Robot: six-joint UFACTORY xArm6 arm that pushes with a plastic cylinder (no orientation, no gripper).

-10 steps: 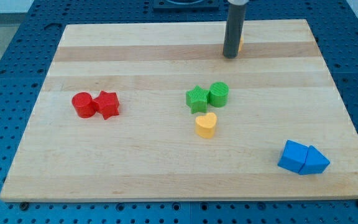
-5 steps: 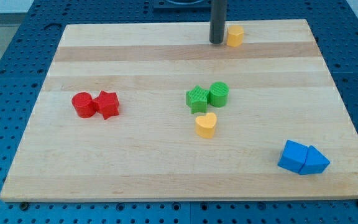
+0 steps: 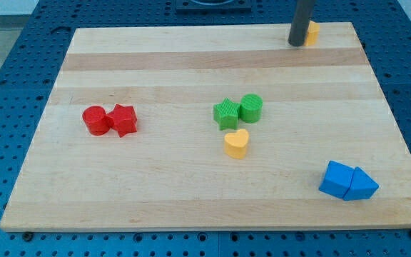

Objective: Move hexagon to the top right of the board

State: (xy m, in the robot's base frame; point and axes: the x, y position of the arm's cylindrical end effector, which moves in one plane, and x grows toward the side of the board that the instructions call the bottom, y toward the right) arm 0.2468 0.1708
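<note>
My tip [image 3: 298, 44] stands near the view's top right of the wooden table [image 3: 155, 185], the dark rod rising straight out of the view's top edge, its lower end touching the left side of the yellow hexagon block [image 3: 311, 33]. That block sits close to the table's far edge, short of the right corner, and is partly hidden behind the rod, so only its right portion shows. My tool is a plain rod with nothing to part or clamp; it simply presses against the block's side. In the middle of the table, a green star block [image 3: 226, 113] and a green cylinder [image 3: 251, 108] sit touching each other, the star on the view's left. Just below them, toward the view's bottom, lies a yellow heart block [image 3: 237, 143], near the green pair; I cannot tell whether it touches them. On the view's left, a red cylinder [image 3: 95, 120] and a red star-like block [image 3: 123, 120] rest side by side, touching. At the view's bottom right, a blue cube-like block [image 3: 336, 179] and a blue triangular block [image 3: 363, 185] lie pressed together close to the table's right edge. All of these groups are well apart from my tip. The table rests on a blue perforated surface [image 3: 6, 86].
</note>
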